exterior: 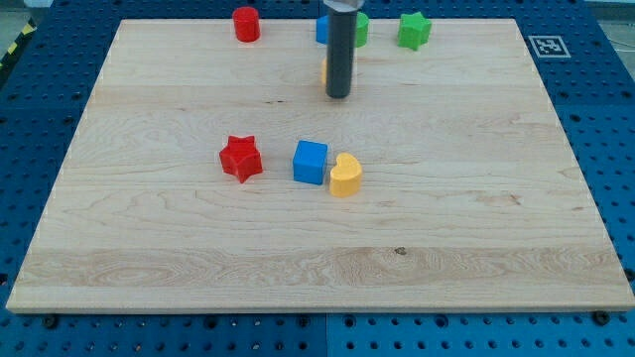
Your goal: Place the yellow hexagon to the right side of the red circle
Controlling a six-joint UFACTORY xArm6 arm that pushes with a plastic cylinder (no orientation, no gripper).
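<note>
You are looking down at a pale wooden worktop [317, 268] resting on a blue perforated base [615, 149]. The third of the worktop nearest the view's bottom edge carries no blocks.

Around the middle, slightly toward the view's left, three blocks sit in a loose row. A red star [240, 158] is the leftmost and stands apart from the others. To its right is a blue cube [310, 162], and just beside that, touching or very nearly touching its right side, is a yellow heart-shaped block [345, 176].

Farther back, your dark rod comes down from the top edge of the view, and its tip [338, 96] meets the worktop in the far half, a little right of the centre line. This arm has no jaws, so there is nothing to read as open or closed. A thin sliver of yellow-orange [325, 69] shows at the rod's left edge, just above the tip; this appears to be the yellow hexagon, almost wholly hidden behind the rod, and its shape cannot be made out.

Along the far edge, a red cylinder [246, 24], the task's red circle, stands toward the far left, well apart from the rod. Behind the rod are a blue block [322, 30] and a green block [361, 30], both partly hidden. A green star [414, 31] sits to their right. A black-and-white marker [547, 46] lies at the far right corner.
</note>
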